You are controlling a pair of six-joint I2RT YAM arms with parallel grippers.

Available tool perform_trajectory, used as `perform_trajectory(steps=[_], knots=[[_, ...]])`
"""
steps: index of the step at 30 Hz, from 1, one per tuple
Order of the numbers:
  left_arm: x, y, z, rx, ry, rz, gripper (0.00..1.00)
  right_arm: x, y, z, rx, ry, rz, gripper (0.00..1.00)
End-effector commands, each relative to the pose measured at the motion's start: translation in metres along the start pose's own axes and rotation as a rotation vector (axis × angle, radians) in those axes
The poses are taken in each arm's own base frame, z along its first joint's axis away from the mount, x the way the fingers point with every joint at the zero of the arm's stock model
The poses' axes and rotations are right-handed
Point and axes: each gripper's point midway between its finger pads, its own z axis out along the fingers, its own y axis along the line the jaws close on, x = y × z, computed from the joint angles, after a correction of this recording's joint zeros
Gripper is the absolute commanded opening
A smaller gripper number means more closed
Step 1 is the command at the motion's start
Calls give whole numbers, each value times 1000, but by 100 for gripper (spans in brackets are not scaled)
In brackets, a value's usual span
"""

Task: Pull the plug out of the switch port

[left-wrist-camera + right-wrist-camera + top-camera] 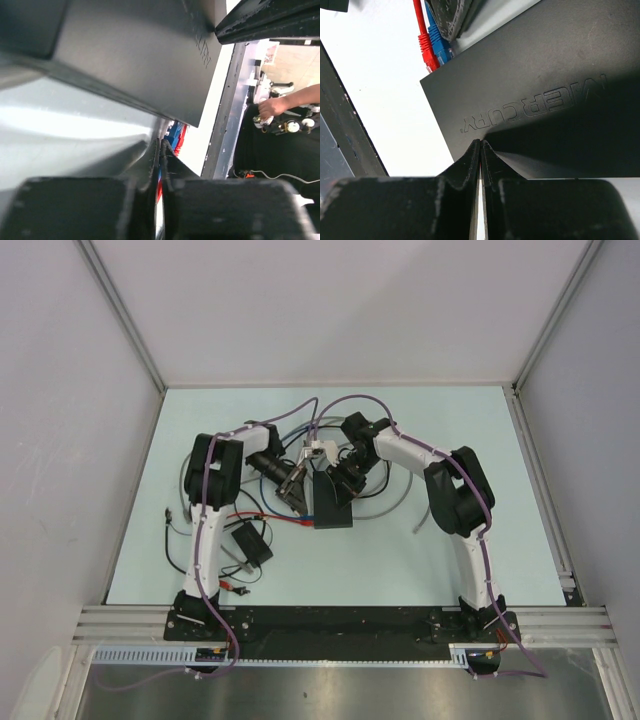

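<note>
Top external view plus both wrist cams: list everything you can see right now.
switch: one, dark grey, table centre, lettered MERCURY
red plug: one, red, at the switch's port edge
blue plug: one, blue, beside the red plug
small black box: one, black, near-left of the switch, thin wires attached
grey cable: at least one, grey, looping right of the switch
table: one, pale, under everything
bystander's hand: one, bare, outside the cell, left wrist view
left gripper: one, black, shut, by the plugs
right gripper: one, black, shut, tips at the switch's lettered face

Dark grey switch (545, 75), red plug (427, 52) and blue plug (438, 44) in its edge
</note>
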Motion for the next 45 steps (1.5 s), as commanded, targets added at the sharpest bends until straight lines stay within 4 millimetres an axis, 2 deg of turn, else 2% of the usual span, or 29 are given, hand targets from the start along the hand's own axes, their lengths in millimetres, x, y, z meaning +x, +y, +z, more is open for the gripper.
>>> perform_trajectory(steps=[1,3,5,7,8,10,14,19,22,27,29,45], knots=[[-2,6,-8,-20,-26,30,18,31,-32,16,108,108,-3,7],[-13,4,-10,-7,-74,51,35,32,-32,17,104,109,-1,7],[-21,-1,-11,15,-103,53,40,31,-32,16,106,107,-3,8],[-19,-3,-7,49,-86,53,42,31,-32,16,106,107,-3,7],[-23,-6,-7,52,-79,70,42,32,-32,16,106,111,-3,7],[-17,-13,0,79,-35,72,42,31,-32,15,111,108,-5,7],[-5,-13,13,88,9,59,42,32,-31,14,115,109,-8,7],[-3,-9,16,71,20,37,40,31,-30,12,117,105,-11,7],[-1,-8,15,58,30,31,40,20,-27,-1,126,67,-21,7],[5,-9,14,64,45,19,40,-7,-15,-34,115,-56,-44,6],[6,-9,15,67,49,12,40,-11,-10,-36,105,-73,-55,6],[29,-7,14,56,120,14,43,-18,3,-15,50,-67,-63,6]])
